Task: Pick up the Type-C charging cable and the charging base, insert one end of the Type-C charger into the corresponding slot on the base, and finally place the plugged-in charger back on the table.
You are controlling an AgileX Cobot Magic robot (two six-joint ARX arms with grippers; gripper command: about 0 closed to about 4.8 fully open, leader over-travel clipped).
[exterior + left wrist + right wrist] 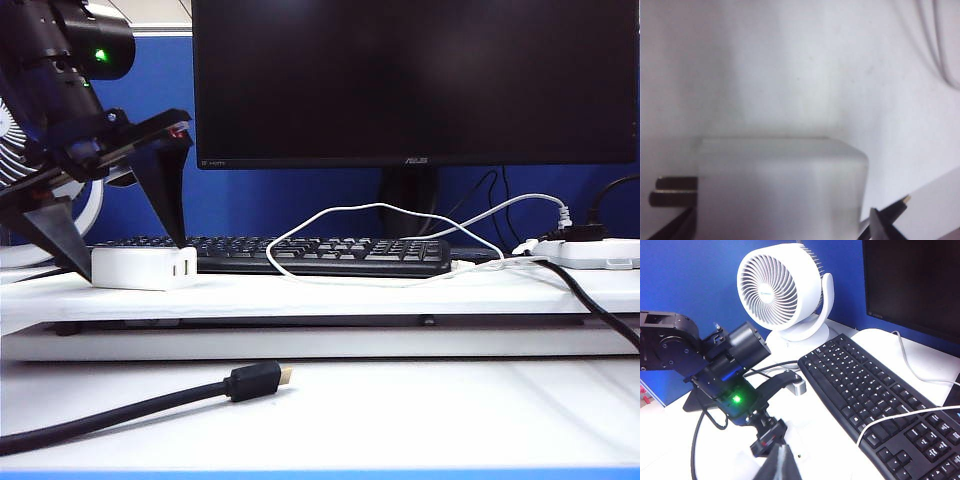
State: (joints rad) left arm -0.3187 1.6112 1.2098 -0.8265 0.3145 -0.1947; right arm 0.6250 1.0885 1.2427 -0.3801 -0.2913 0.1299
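The charging base (143, 267), a white block, rests on the table's raised shelf board (320, 295) at the left. My left gripper (130, 257) hangs over it, open, with one black finger off each end of the block. The left wrist view shows the charging base (782, 190) close up, its dark prongs (672, 192) sticking out and a fingertip (885, 225) just off its side. The thin white Type-C charging cable (380, 207) loops over the keyboard, apart from the base. My right gripper (782, 462) is shut and empty, out of the exterior view.
A black keyboard (320, 255) and a dark monitor (415, 80) stand behind the base. A white power strip (590, 252) with a greyish cord sits at the right. A thick black cable with a gold-tipped plug (255, 380) lies on the front table. A white fan (782, 290) stands at the far left.
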